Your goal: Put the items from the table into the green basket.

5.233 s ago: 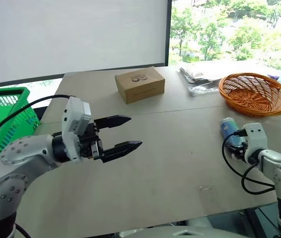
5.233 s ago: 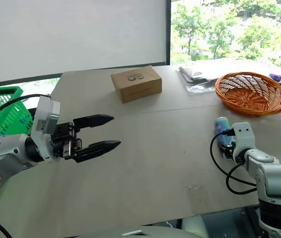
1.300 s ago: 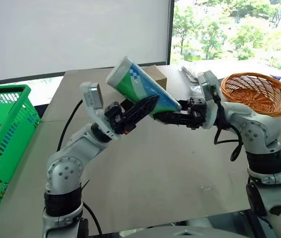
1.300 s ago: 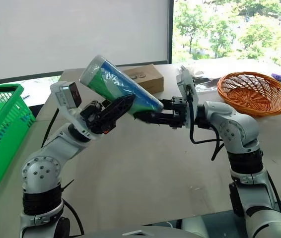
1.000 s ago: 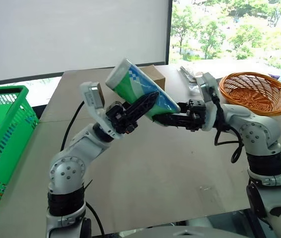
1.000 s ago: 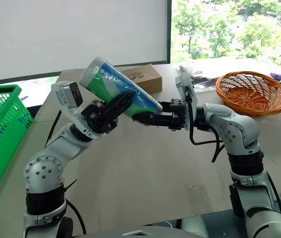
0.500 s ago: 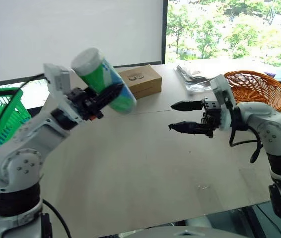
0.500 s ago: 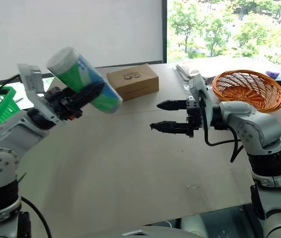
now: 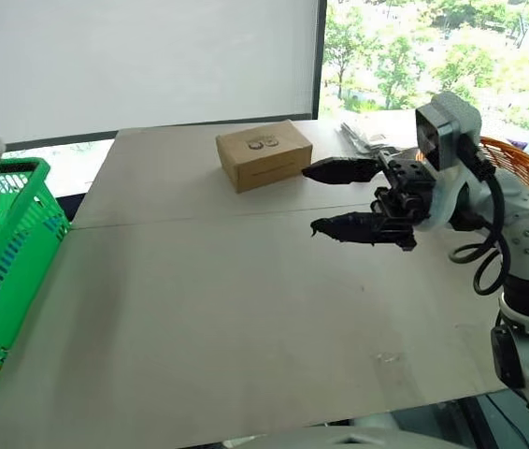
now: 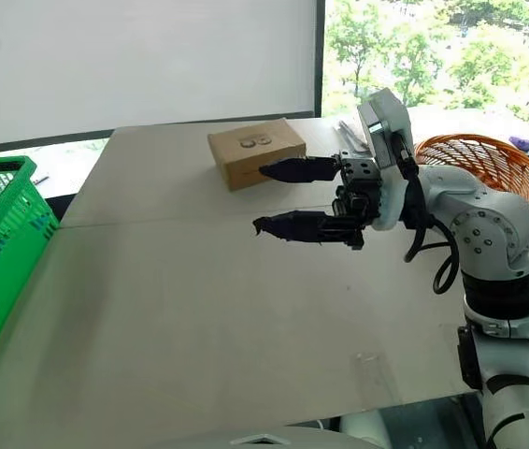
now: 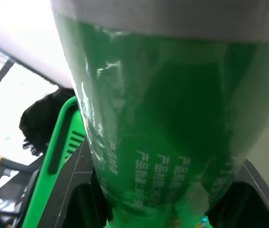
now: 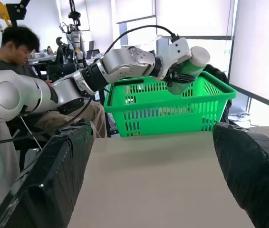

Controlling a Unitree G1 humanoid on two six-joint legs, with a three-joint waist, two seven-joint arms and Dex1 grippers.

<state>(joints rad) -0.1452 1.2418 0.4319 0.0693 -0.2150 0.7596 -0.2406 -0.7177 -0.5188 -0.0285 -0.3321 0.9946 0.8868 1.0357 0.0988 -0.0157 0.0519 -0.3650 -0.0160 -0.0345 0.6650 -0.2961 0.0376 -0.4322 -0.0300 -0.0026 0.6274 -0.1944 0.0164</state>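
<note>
The left end effector (image 12: 179, 76) holds the cylinder (image 12: 187, 68) above the green basket (image 12: 172, 107), not yet released. The right end effector (image 9: 339, 198) stands wide and empty over the counter (image 9: 246, 309).

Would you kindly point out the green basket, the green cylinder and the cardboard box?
green basket (image 12: 172, 107): right wrist view, slotted front wall.
green cylinder (image 12: 187, 66): right wrist view, body below the white end.
cardboard box (image 9: 263, 154): left eye view, top face.
</note>
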